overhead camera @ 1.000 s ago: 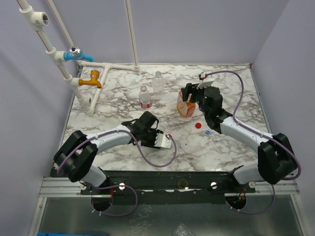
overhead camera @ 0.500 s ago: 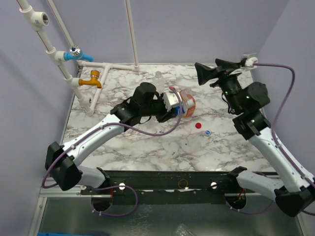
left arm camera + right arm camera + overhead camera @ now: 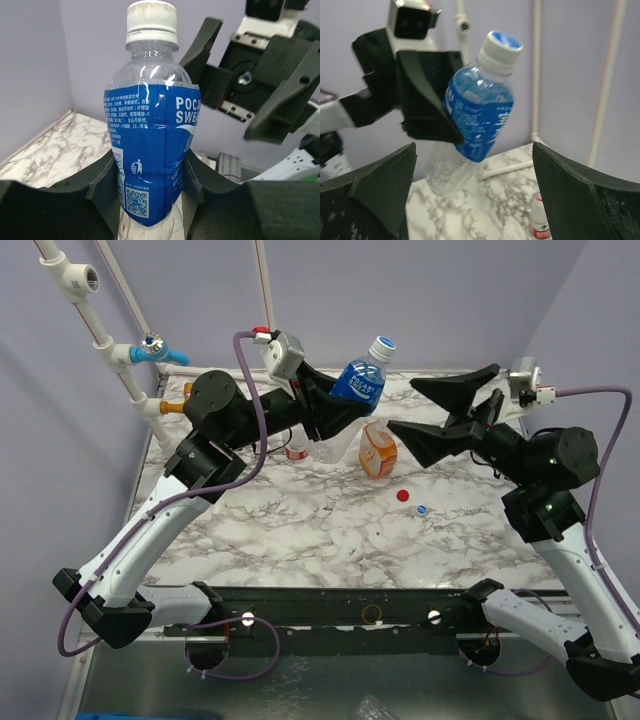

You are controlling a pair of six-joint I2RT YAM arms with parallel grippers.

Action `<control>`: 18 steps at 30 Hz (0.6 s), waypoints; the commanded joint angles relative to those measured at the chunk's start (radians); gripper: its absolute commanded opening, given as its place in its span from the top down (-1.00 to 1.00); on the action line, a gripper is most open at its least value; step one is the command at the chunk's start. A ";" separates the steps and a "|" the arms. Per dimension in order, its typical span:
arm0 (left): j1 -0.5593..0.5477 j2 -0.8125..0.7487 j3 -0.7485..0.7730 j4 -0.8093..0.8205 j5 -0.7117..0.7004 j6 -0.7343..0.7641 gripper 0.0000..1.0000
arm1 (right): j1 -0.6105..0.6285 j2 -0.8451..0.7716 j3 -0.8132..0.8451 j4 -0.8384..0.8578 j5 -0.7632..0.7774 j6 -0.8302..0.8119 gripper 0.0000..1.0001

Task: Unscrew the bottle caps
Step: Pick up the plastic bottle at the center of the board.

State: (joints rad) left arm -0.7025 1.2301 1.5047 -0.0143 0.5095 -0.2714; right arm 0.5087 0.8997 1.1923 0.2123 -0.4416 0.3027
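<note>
Clear blue-labelled bottle (image 3: 150,165), white cap (image 3: 151,22) on

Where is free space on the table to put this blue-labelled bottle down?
Bare: the near centre of the marble table, bordered by the left arm and the small red plastic cap. Crowded: far centre, around the squat orange bottle.

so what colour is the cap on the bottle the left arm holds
The cap is white with a blue top, clearest in the right wrist view.

Lab booth with lavender walls (image 3: 450,300), PVC pipework (image 3: 100,335).
</note>
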 commanded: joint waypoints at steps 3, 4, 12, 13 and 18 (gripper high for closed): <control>0.017 -0.024 0.079 0.052 0.063 -0.154 0.76 | -0.001 0.113 0.041 0.060 -0.413 0.121 -1.00; 0.021 -0.026 0.085 0.055 0.066 -0.167 0.76 | 0.000 0.120 0.032 0.103 -0.418 0.136 -1.00; 0.052 -0.057 0.058 0.087 0.087 -0.216 0.77 | -0.001 0.258 0.021 0.448 -0.537 0.376 -1.00; 0.055 -0.059 0.052 0.089 0.087 -0.218 0.76 | 0.001 0.279 0.013 0.530 -0.547 0.433 -0.99; 0.062 -0.058 0.037 0.099 0.086 -0.222 0.77 | 0.004 0.400 -0.020 0.848 -0.553 0.666 -1.00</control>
State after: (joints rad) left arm -0.6487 1.1839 1.5589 0.0532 0.5690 -0.4679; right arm 0.5095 1.2301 1.2022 0.7322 -0.9375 0.7315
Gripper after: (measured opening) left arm 0.422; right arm 0.998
